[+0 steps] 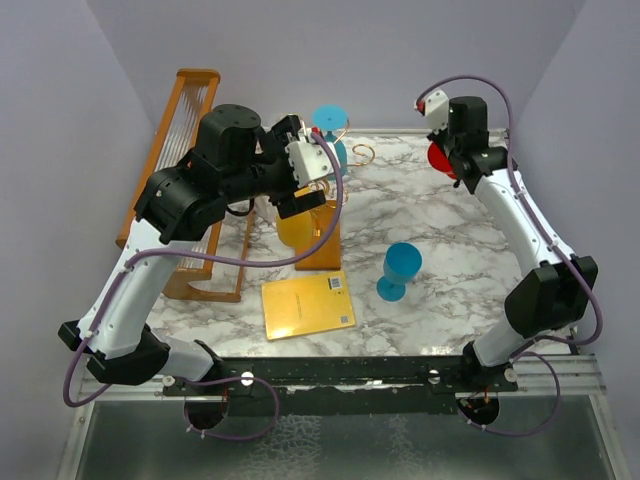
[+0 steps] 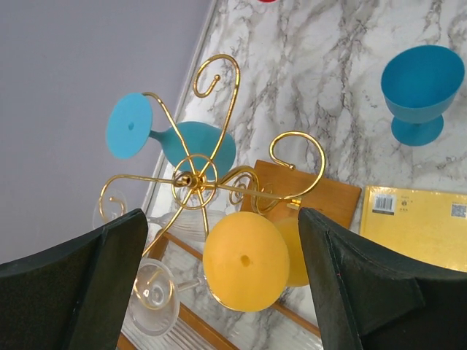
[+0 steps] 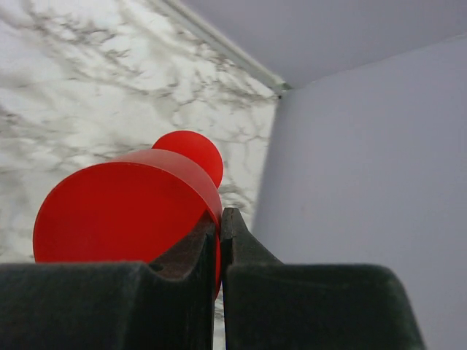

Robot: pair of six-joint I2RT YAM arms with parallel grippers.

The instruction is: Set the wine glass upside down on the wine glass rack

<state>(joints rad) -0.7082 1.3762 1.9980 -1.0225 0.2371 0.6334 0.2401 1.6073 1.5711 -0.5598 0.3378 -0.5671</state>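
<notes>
- At the far left of the tabletop (image 1: 455, 225) you have the wooden two-tier frame (image 1: 185, 130), just beside the wine glass rack (image 2: 191, 179).
- Your left end effector (image 2: 222, 240) hovers above the rack, fingers spread wide and holding nothing.
- Below that gap, the yellow wine glass (image 2: 246, 260) is on the rack's near side. Its foot is uppermost and its bowl hangs down, so the long axis is vertical (the wrist view shows the foot as a full disc).
- A teal wine glass (image 2: 197, 146) is on the rack's far side, also foot up.
- A yellow book (image 1: 308, 304) lies flat in front of the rack's wooden base.
- To the right of the book, and apart from it, a blue wine glass (image 1: 398, 270) stands upright with its bowl opening upward.
- In the far right corner, your right end effector (image 3: 220, 222) is clamped on the rim of the red wine glass (image 3: 124, 211). The glass's long axis runs away from the wrist camera along the fingers, with the foot at the far end. You cannot tell whether it touches the tabletop.
</notes>
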